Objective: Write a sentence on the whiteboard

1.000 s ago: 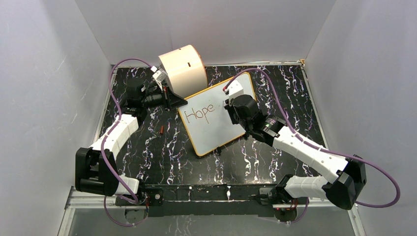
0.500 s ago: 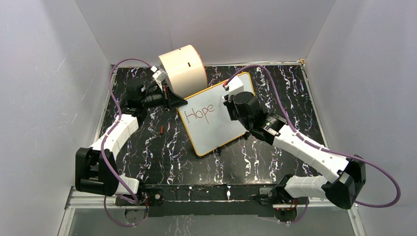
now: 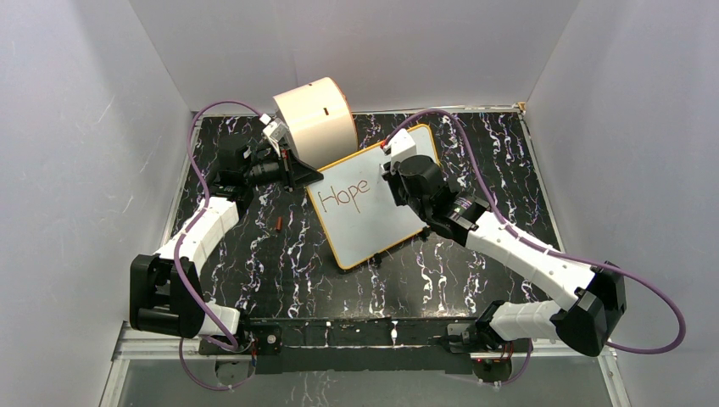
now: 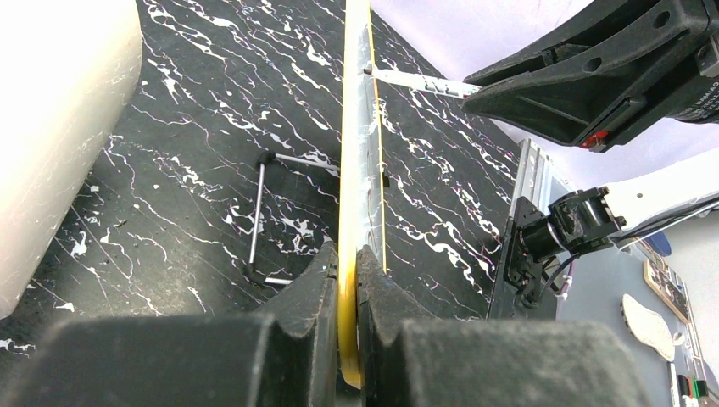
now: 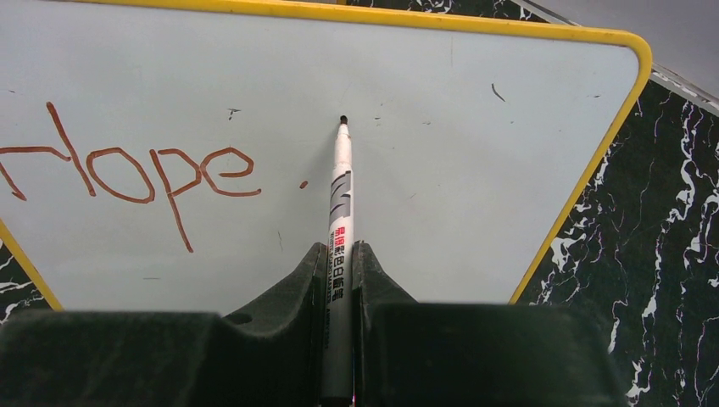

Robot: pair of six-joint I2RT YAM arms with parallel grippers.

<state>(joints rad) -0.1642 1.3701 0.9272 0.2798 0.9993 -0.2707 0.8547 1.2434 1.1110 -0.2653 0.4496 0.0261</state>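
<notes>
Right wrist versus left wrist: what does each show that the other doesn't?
Right wrist only: the whiteboard face-on with the sentence, reading "Hope", and a stray dot after it. Left wrist only: the left gripper clamped on the rim, board edge-on, with a wire stand and cream drum on its back side. Both: the marker in the right gripper, tip at the board.

Your left gripper: clamped on whiteboard rim, board edge-on | marker tip meets its face, in your right gripper | cream drum at left

Plain white walls; black white-veined marbled tabletop.
</notes>
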